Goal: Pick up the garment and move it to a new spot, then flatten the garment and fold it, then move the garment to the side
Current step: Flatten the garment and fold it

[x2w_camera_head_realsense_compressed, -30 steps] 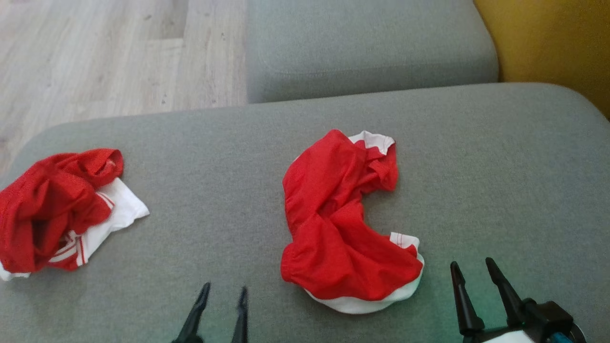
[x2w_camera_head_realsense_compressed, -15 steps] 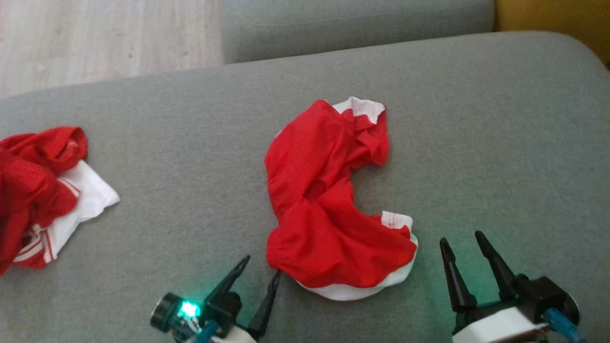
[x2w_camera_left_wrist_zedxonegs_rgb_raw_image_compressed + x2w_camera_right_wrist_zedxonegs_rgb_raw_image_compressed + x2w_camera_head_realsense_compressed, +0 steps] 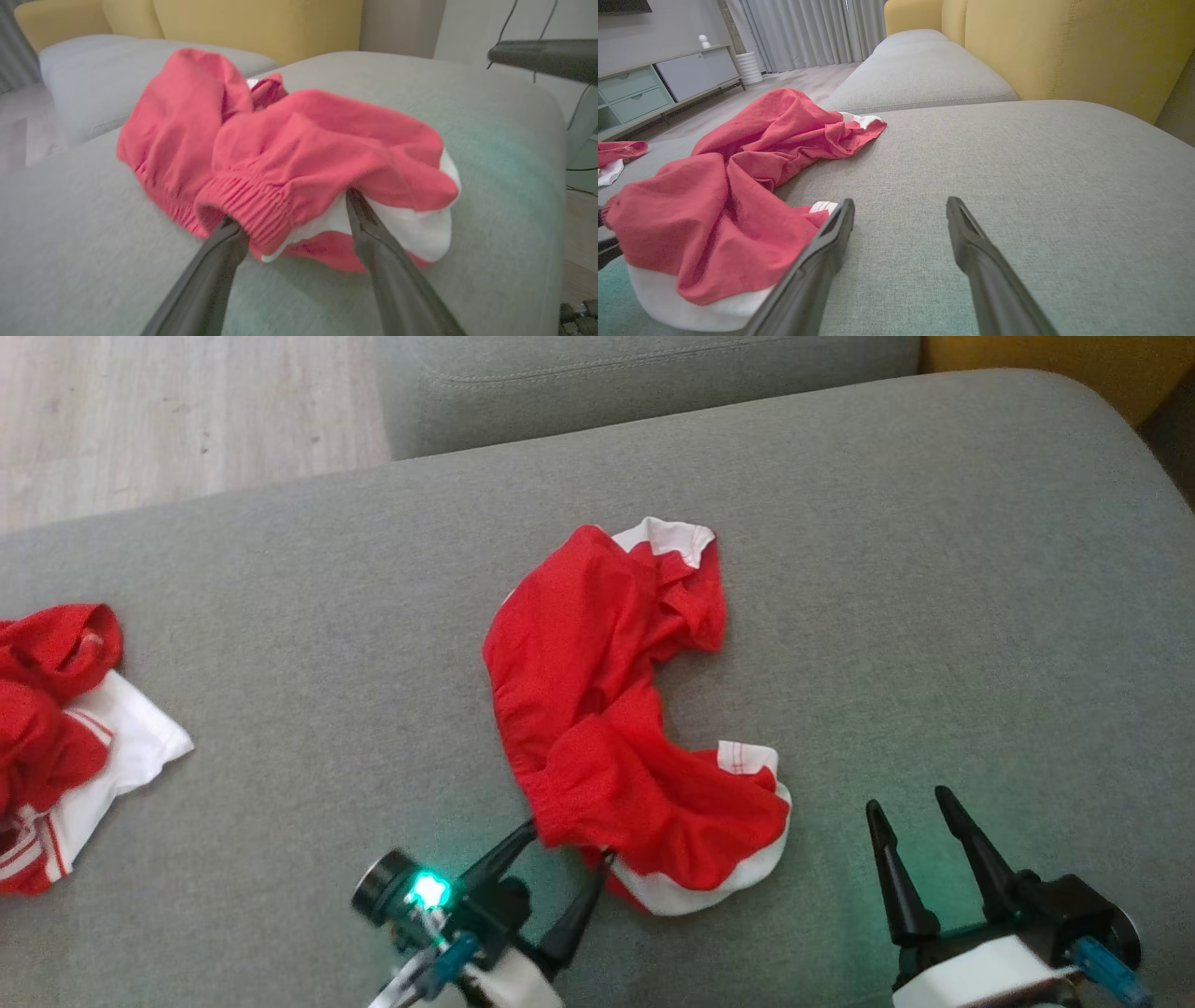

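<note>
Left claw [image 3: 569, 842] stands wide, straddling the elastic waistband of the red shorts [image 3: 579, 709], which lie crumpled mid-seat on the grey sofa [image 3: 934, 616]. I'd push deeper before pinching, to catch both layers. Right claw [image 3: 907, 800] waits wide and empty beside them.

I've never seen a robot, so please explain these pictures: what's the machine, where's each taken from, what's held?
A two-armed robot works at a grey sofa cushion. One picture looks down from its head; the others look along each arm's jaws. A crumpled red and white garment lies mid-cushion; a second garment lies far to the robot's left. The left jaws stand open around the middle garment's near elastic edge, not yet closed. The right jaws hang open over bare cushion beside it. Nothing is held.
</note>
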Robot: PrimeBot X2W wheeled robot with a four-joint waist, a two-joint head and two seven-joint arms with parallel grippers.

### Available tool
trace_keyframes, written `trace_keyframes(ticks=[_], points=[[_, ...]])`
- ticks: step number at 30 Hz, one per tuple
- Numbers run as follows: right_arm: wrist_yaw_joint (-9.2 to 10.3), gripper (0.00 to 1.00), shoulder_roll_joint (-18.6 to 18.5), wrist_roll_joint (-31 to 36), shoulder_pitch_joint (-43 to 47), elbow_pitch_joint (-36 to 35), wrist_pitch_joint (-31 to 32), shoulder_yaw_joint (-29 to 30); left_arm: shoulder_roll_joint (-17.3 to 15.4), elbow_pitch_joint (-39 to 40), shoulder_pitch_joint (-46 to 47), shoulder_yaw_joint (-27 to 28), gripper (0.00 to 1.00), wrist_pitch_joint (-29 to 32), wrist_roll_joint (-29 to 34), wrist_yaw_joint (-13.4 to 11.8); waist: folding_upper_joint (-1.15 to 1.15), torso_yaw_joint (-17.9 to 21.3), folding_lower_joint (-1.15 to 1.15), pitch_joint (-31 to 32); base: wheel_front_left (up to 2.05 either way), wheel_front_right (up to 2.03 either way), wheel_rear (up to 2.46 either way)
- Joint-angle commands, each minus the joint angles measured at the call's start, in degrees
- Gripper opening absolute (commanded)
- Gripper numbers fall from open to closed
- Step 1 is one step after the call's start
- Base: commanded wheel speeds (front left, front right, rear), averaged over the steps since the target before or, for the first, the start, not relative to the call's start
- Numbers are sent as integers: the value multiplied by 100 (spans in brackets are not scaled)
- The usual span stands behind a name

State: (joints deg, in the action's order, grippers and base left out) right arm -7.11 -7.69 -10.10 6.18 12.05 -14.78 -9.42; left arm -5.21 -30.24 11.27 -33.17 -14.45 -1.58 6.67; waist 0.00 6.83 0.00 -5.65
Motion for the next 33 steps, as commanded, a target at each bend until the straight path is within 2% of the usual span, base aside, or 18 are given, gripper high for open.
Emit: trace_keyframes(ticks=[1,6,7,8,14,20,23,25,28,31,33], points=[[-37,100,-69,-41,-251,-134,-22,-141,-4,232,311,63,100,-55,16,44,0,39,0,1,0,0,0],[-37,100,-33,-46,-292,-110,-22,-146,12,403,522,-300,100,-55,64,66,0,162,0,-3,0,0,0],[-37,100,-25,-50,-291,-106,-22,-149,9,379,558,-364,45,-55,65,69,0,184,0,0,0,0,0],[-37,100,-17,-51,-290,-100,-22,-158,-4,313,591,-422,0,-55,67,71,0,209,0,6,0,0,0],[-37,100,37,-63,-302,-62,-22,-177,46,-435,868,-895,0,-55,-155,78,0,362,0,64,0,0,0],[-37,100,92,-70,-323,-36,-22,-194,196,-192,1646,-1902,0,-38,-1594,80,0,508,0,166,0,0,0],[-37,100,146,-66,-283,-44,-22,-141,214,230,2353,-2142,0,47,-2418,80,0,560,0,245,0,0,0],[-37,100,174,-60,-246,-48,-22,-121,215,454,2835,-2033,0,148,-2861,80,0,584,0,284,0,0,0],[-37,100,209,-49,-200,-49,-22,-103,137,576,3353,-1567,0,408,-3414,75,0,607,0,340,0,0,0],[-37,100,245,-36,-158,-68,-22,-66,-79,443,3467,-1215,0,995,-3822,-99,0,615,0,384,0,0,0],[-37,100,259,-33,-145,-75,-22,-57,-172,418,3400,-1117,0,1135,-3951,-167,0,618,0,389,0,0,0]])
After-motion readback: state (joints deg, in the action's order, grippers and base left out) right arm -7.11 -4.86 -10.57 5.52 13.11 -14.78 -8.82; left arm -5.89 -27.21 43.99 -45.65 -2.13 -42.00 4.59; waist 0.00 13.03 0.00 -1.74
